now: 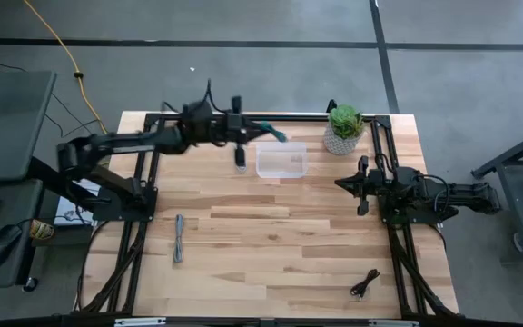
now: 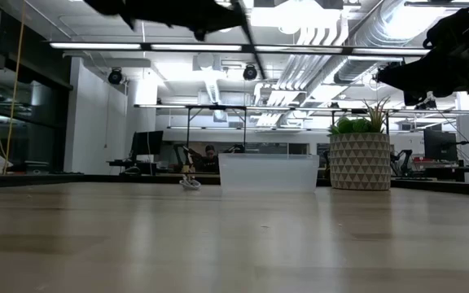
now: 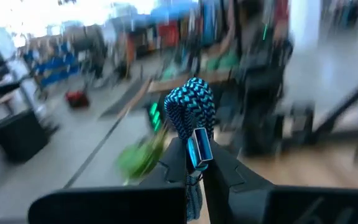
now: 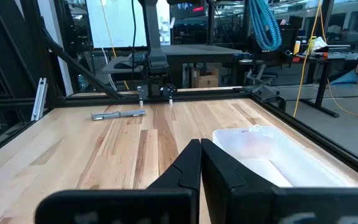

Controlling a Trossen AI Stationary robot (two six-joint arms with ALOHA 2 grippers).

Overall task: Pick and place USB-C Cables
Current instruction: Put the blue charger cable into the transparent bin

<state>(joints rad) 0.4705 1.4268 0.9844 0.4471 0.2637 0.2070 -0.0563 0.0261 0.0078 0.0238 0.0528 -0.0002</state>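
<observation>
Left gripper (image 3: 194, 167) clamps the blue braided cable (image 3: 191, 115), held in the air by the clear bin (image 1: 281, 162) at the table's (image 1: 271, 245) far edge. Grey cable (image 1: 179, 239) lies on table's left side, black cable (image 1: 365, 284) near-right. Right gripper (image 4: 201, 163) pinched closed, empty, beside bin.

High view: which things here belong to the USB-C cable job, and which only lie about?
Belong to the job:
- blue braided cable, gripped in the left claw
- grey cable on the table
- black cable on the table
- clear bin, probably the drop place

Only lying about:
- potted plant
- yellow cord on the floor
- right claw, shut and idle
</observation>
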